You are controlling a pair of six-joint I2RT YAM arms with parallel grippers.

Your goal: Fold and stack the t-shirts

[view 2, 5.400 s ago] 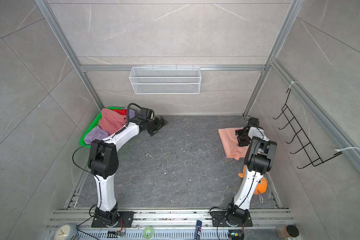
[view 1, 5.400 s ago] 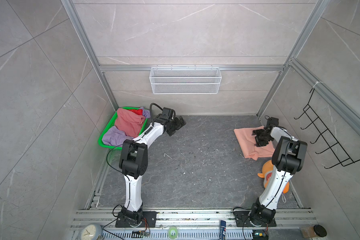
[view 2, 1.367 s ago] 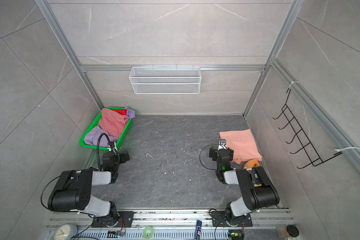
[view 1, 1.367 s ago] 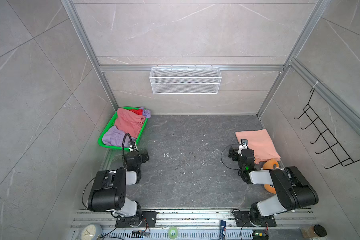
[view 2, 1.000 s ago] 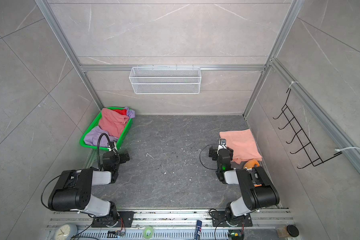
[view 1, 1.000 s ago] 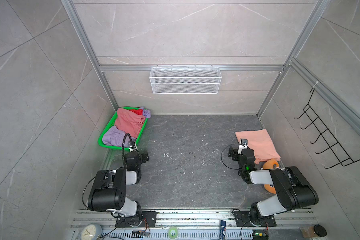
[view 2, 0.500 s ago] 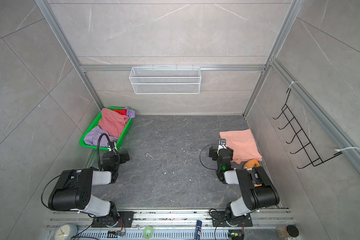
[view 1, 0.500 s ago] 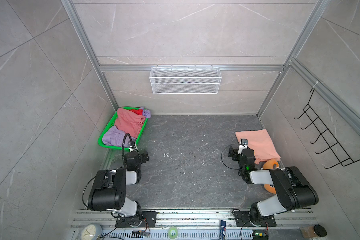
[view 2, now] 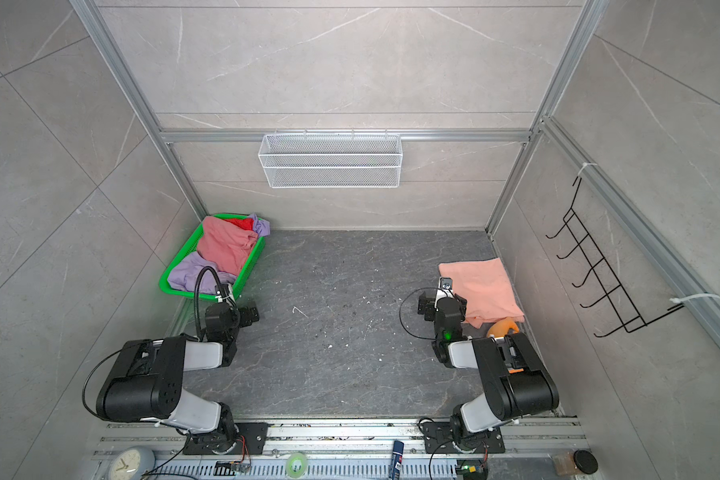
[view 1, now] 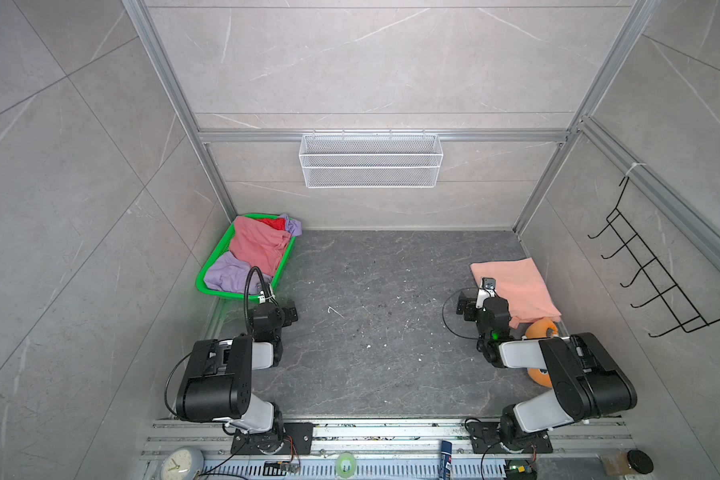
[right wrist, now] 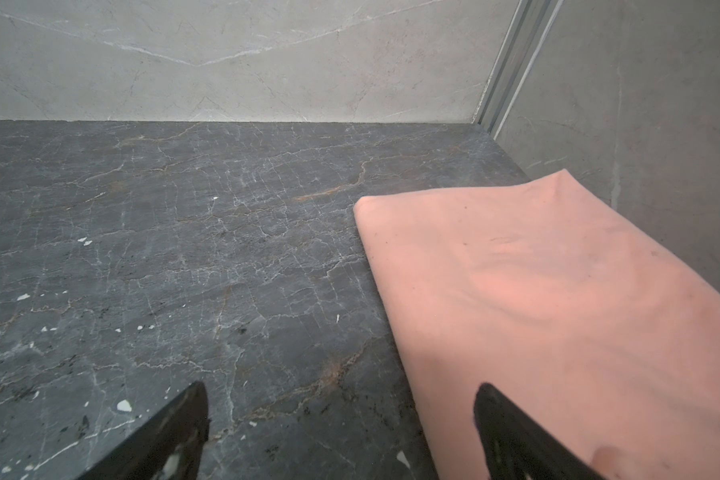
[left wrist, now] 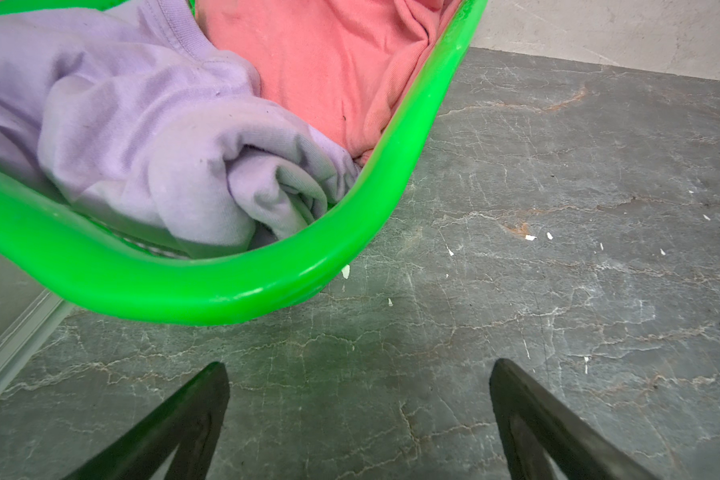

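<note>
A folded peach-salmon t-shirt (view 1: 516,286) (view 2: 485,289) (right wrist: 558,311) lies flat at the table's right side. More t-shirts sit crumpled in the green basket (view 1: 202,278) (left wrist: 225,286) at the far left: a dusty pink one (view 1: 258,247) (left wrist: 329,62), a lavender one (view 1: 229,274) (left wrist: 142,137) and a bit of red (view 1: 273,223). My left gripper (view 1: 276,309) (left wrist: 358,374) hovers open just in front of the basket's near corner, holding nothing. My right gripper (view 1: 485,300) (right wrist: 339,395) is open and empty at the peach shirt's near left edge, with one fingertip (right wrist: 499,407) over the cloth.
An orange plush toy (view 1: 541,328) lies by the right wall, partly behind the right arm. A white wire basket (view 1: 371,160) hangs on the back wall and a black hook rack (view 1: 657,282) on the right wall. Dark stone table (view 1: 371,291) spans between the arms.
Since several seconds ago both arms have drawn back from the basket and the peach shirt and folded low near the front. Over the last second nothing has moved.
</note>
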